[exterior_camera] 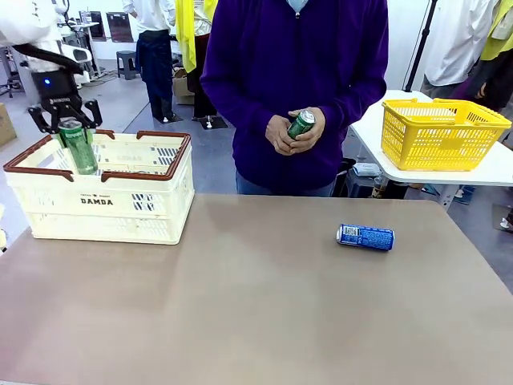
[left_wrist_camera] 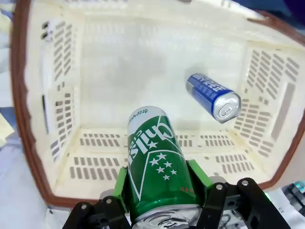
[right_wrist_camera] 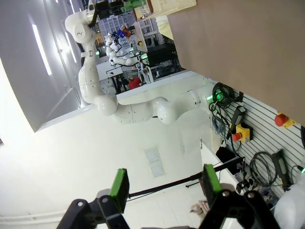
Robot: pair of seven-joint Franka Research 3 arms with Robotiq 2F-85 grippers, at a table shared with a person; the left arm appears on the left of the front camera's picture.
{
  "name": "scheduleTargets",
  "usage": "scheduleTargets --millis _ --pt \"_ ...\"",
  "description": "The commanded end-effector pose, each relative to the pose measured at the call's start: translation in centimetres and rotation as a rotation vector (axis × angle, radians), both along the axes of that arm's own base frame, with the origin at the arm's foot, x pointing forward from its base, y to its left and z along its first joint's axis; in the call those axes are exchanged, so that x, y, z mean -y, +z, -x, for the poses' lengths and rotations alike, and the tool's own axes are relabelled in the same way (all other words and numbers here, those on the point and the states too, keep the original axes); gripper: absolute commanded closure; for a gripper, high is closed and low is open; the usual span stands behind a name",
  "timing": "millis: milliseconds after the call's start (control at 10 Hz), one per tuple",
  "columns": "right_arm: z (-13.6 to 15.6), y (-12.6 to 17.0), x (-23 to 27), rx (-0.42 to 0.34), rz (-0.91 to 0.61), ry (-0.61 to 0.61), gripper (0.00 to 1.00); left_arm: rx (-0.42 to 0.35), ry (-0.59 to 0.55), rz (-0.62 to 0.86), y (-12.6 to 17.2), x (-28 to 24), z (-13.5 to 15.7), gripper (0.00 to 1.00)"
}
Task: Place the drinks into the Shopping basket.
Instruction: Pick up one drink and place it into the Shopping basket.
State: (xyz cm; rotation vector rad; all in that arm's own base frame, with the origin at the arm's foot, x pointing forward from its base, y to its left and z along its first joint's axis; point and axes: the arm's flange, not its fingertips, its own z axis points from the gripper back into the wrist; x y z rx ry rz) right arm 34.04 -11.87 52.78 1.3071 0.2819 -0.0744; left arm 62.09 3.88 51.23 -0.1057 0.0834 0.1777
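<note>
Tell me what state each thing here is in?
Left gripper: shut on green can.
Green can: held nearly upright over basket.
Basket: holds one blue can, standing upright.
Table can: blue, lying on its side.
Person's can: green, held in both hands.
Right gripper: open, empty.

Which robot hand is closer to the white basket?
Left. The left gripper hangs right over the basket, holding a green can down into it. The right gripper is open, well away from the table.
</note>
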Motion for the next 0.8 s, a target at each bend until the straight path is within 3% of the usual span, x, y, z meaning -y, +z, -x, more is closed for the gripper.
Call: scheduleTargets --millis 0,200,300,400,500,600,700 --pt "0.1 0.4 0.3 -0.007 0.007 0.011 0.18 0.037 -0.008 -0.016 1.6 -0.1 0.4 1.0" --pt "0.1 0.4 0.3 -0.007 0.007 0.011 0.18 0.037 -0.008 -0.016 1.6 -0.1 0.4 1.0" --pt "0.1 0.4 0.3 -0.007 0.007 0.011 0.18 0.002 -0.001 -0.002 -0.1 0.0 -0.1 1.0" --pt "0.1 0.4 0.3 -0.007 0.007 0.011 0.18 0.129 0.01 -0.017 -2.7 0.6 0.5 1.0" --pt "0.1 0.4 0.3 -0.007 0.007 0.011 0.18 0.169 -0.002 0.008 -5.6 0.8 0.2 1.0" --pt "0.1 0.4 0.3 -0.007 0.007 0.011 0.18 0.181 -0.038 0.015 -8.2 0.9 0.0 1.0" --pt "0.1 0.4 0.3 -0.007 0.007 0.011 0.18 0.134 -0.044 0.0 -10.0 0.9 -0.1 1.0"
